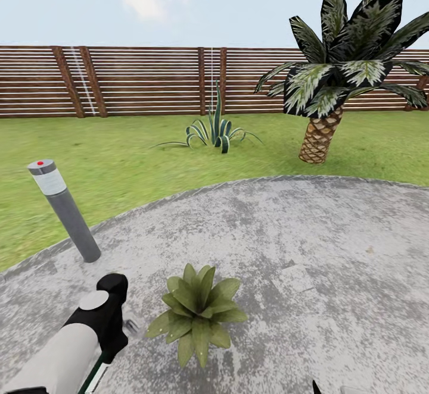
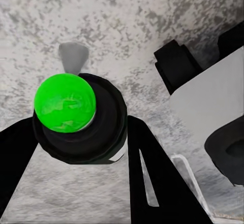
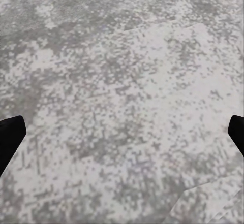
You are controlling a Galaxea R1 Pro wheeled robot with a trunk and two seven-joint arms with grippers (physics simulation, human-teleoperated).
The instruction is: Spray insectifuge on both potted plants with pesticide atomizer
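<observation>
Grey mottled stone patio (image 1: 310, 251) spreads under both arms, with green lawn (image 1: 119, 144) and a brown slatted fence (image 1: 137, 81) beyond it. A palm tree (image 1: 333, 78) stands on the grass, far ahead of the right tool, and a spiky plant (image 1: 215, 129) grows near the fence. A grey bollard lamp (image 1: 64, 209) rises at the patio edge, ahead of the left arm (image 1: 71, 340). One broad-leaved potted plant (image 1: 199, 310) sits on the stone just beside the left tool (image 2: 76, 153), toward the robot's right. The left tool grips a dark bottle with a bright green top (image 2: 65, 102), probably the pesticide atomizer, between its black fingers (image 2: 157, 178). The right tool (image 3: 122, 137) is spread wide over bare stone, holding nothing.
</observation>
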